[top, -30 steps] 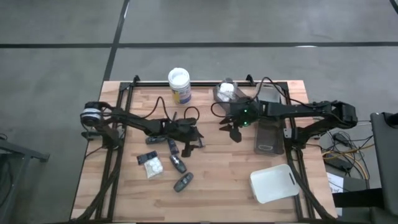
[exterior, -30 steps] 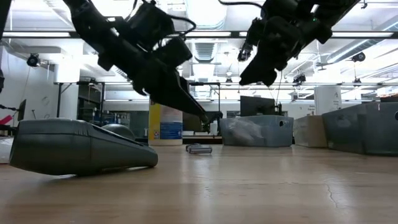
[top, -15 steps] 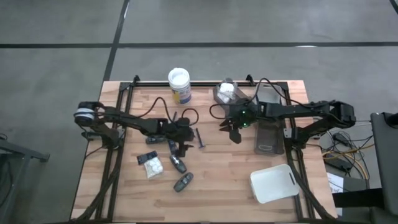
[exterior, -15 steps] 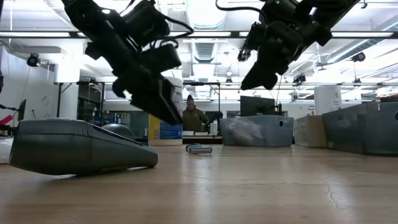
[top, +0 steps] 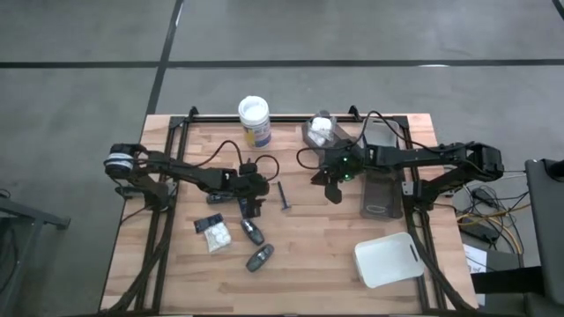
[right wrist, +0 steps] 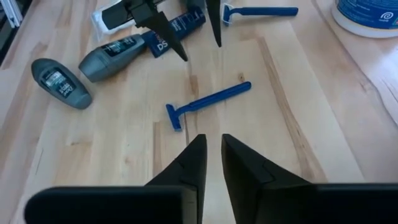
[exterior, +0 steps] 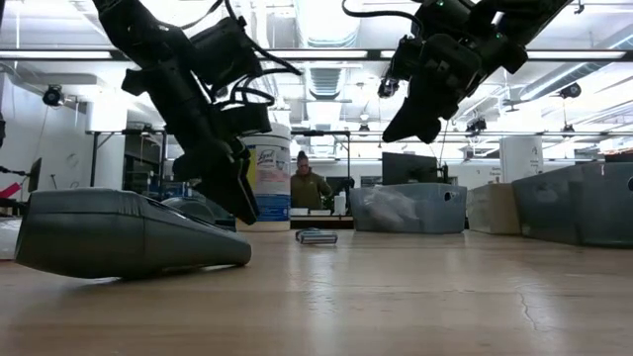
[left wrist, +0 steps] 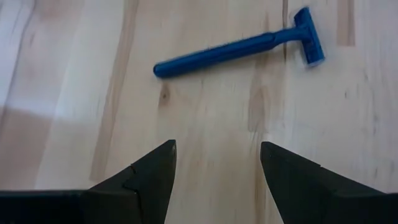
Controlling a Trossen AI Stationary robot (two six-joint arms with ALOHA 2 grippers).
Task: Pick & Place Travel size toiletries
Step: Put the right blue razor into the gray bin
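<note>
A slim blue plastic razor (top: 284,195) lies on the wooden tabletop (top: 317,255) at frame centre, between the grippers. The left gripper (top: 256,205) hovers just left, fingers spread and empty (razor just ahead); the right gripper (top: 331,191), upper right, is nearly closed, empty.

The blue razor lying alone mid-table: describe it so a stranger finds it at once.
On the wooden table, look between the two grippers. The blue razor lies flat on bare wood there, touching nothing. Unlike the second razor, it is apart from the grey bottles.
</note>
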